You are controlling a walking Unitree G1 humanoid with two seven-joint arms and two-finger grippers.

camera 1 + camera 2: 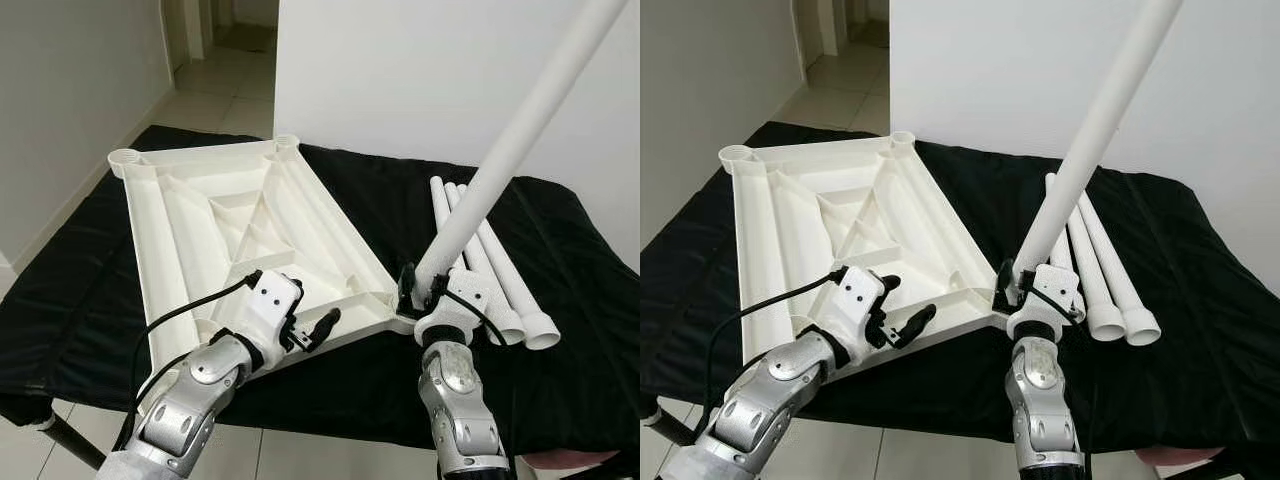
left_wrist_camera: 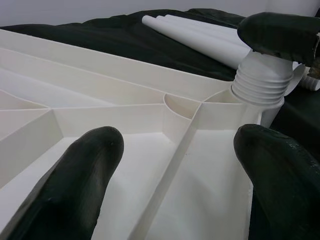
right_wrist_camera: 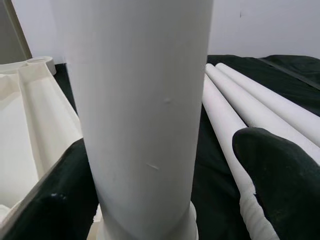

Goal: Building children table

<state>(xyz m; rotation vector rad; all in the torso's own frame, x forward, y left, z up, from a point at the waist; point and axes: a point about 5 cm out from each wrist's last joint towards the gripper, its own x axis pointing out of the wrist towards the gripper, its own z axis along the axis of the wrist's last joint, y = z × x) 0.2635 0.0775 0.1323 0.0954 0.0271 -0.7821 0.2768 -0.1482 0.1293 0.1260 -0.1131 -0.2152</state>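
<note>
The tabletop (image 1: 240, 235), white and turned underside up, lies on a black cloth (image 1: 90, 290) over a table. One leg (image 1: 520, 130) stands tilted in its near corner socket, and the right gripper (image 1: 425, 285) is open around this leg. Three more legs (image 1: 500, 270) lie side by side on the cloth just beside it. The left gripper (image 1: 315, 330) hovers over the tabletop's near edge with its fingers apart.

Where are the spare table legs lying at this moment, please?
The spare legs lie side by side on the black cloth, on the robot's right, just beyond the right gripper and beside the upturned tabletop.
</note>
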